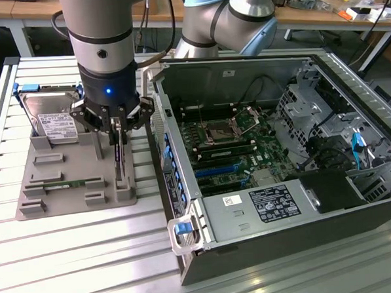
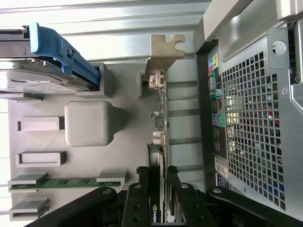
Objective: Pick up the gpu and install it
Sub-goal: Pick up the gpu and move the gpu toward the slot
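A ribbed, silvery metal tabletop (image 1: pixel 70 258) spans the lower frame, with bright glare at lower left. Light wooden workbenches (image 1: pixel 307 19) run along the top edge, cluttered at upper right, over a grey floor (image 1: pixel 46 43).

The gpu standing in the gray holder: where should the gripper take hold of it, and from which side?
Take the gpu by its upper long edge, from straight above, pinching the two flat faces. It stands on edge in the gray holder, thin, with its bracket at one end and the top edge facing up.

Gpu (image 1: pixel 121 160) on edge in holder tray (image 1: pixel 66 174), between hard drive (image 1: pixel 53 120) and computer case (image 1: pixel 285 239)
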Controlling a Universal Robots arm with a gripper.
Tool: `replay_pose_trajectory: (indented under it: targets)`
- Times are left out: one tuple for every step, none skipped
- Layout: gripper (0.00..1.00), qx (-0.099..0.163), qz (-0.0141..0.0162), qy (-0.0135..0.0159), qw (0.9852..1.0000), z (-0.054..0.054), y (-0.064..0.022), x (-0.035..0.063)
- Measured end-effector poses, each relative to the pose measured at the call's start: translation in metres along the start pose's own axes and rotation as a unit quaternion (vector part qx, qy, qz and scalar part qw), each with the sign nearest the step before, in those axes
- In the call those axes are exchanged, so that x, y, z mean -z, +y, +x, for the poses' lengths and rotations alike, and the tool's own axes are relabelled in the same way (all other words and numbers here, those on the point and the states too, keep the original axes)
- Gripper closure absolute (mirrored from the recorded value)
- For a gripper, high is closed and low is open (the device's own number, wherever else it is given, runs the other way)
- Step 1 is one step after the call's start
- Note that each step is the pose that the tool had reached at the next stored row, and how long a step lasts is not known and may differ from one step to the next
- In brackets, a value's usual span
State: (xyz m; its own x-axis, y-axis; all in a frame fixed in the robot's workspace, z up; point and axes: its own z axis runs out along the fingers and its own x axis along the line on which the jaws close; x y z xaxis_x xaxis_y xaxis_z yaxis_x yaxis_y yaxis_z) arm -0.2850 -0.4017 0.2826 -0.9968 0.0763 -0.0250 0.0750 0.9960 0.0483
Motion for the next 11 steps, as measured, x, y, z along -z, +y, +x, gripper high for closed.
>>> replay_pose_trajectory:
  targets:
    - [0.74, 0.0, 0.0, 0.0, 1.0, 0.0, 0.0, 0.0003]
    - [0.74, 0.0, 0.0, 0.0, 1.0, 0.0, 0.0, 0.0005]
    - [0.74, 0.0, 0.0, 0.0, 1.0, 0.0, 0.0, 0.0007]
    - [0.74, 0.0, 0.0, 0.0, 1.0, 0.0, 0.0, 0.0008]
    - [0.74, 0.0, 0.0, 0.0, 1.0, 0.0, 0.0001, 0.001]
    - [0.74, 0.0, 0.0, 0.0, 1.0, 0.0, 0.0001, 0.0012]
    - [0.74, 0.0, 0.0, 0.0, 1.0, 0.0, 0.0001, 0.0016]
    - [0.74, 0.0, 0.0, 0.0, 1.0, 0.0, 0.0001, 0.0017]
    - [0.74, 0.0, 0.0, 0.0, 1.0, 0.0, 0.0001, 0.002]
    - [0.74, 0.0, 0.0, 0.0, 1.0, -0.0001, 0.0001, 0.0022]
    - [0.74, 0.0, 0.0, 0.0, 1.0, 0.0, 0.0001, 0.0025]
